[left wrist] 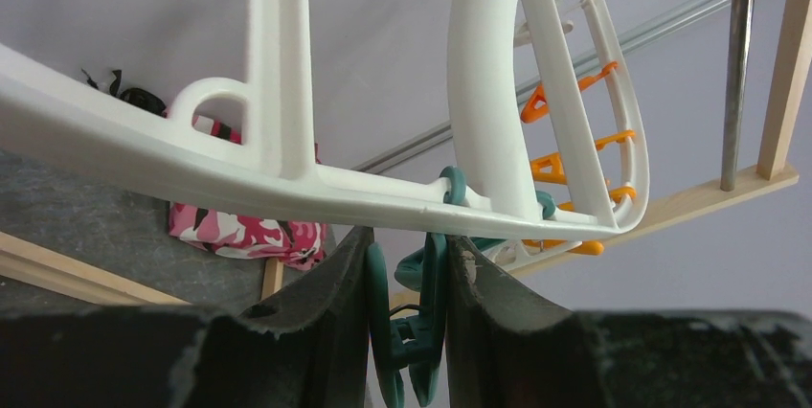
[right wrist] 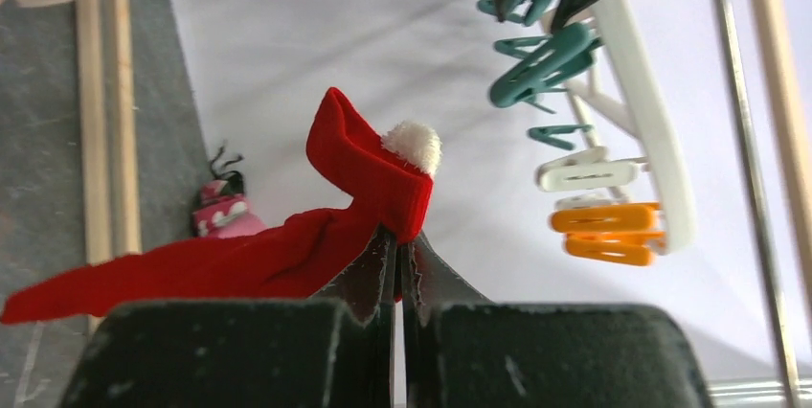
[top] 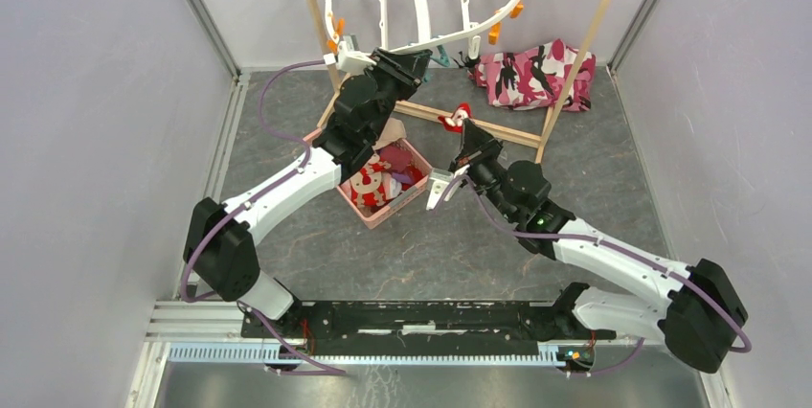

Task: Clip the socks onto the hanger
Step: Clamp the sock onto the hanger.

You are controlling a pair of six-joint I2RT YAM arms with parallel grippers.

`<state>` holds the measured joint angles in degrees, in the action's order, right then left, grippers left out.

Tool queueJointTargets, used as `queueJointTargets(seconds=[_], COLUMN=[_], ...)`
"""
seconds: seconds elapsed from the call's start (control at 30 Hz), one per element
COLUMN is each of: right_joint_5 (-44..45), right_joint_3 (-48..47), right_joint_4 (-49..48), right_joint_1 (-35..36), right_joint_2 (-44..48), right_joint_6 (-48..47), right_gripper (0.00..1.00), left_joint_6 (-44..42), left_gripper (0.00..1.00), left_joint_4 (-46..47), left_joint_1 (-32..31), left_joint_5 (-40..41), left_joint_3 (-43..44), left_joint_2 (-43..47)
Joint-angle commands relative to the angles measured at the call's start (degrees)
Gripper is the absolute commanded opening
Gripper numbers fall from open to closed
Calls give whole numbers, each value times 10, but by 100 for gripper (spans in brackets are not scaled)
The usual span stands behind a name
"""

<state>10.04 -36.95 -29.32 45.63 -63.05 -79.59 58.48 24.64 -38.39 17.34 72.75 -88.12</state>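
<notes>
Your right gripper [right wrist: 400, 260] pinches the red sock [right wrist: 239, 264] near its pompom at frame centre; it looks light and limp, so offer that held edge to the teal peg [left wrist: 421, 331] which your left gripper [left wrist: 412, 250] squeezes under the hanger [left wrist: 287, 173].

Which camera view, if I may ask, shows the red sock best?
The right wrist view: the red sock spreads across the frame, pinched by the right pincer. Top external shows only a small red patch; left wrist shows none of it.
</notes>
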Motion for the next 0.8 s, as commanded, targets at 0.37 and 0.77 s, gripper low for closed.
queueJointTargets(seconds=[0.37, 0.77], right_joint_5=[-22, 86], right_joint_3=[3, 14], right_joint_4=[7, -224], right_joint_1=[4, 4], right_joint_2=[60, -42], right_joint_6=[-94, -128], right_gripper=[0, 0], left_joint_6=[-27, -59], left_gripper=[6, 5], left_joint_4=[-7, 43], left_joint_1=[-5, -2], left_joint_5=[-42, -43], left_joint_3=[-8, -21], left_joint_2=[-24, -27])
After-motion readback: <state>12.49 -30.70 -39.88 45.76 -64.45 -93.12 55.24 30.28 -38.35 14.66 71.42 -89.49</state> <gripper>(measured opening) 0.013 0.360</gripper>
